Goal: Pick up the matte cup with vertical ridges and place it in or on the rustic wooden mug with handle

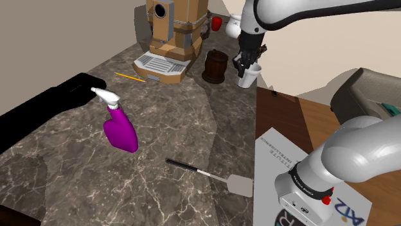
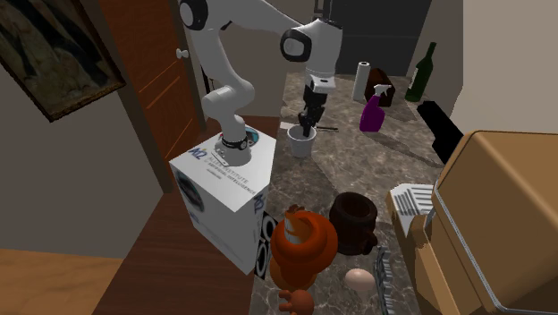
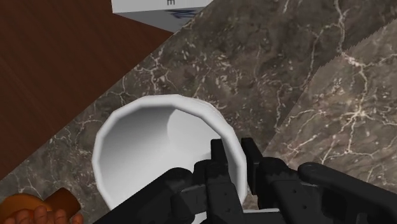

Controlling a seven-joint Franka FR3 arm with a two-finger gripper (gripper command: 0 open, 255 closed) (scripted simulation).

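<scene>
pincer grips white cup rim; cup empty; brown mug apart

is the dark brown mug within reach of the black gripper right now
Probably yes: the black gripper, clasping the white cup by its rim, is close beside the dark brown mug, whose top is open, with nothing standing between them.
</scene>
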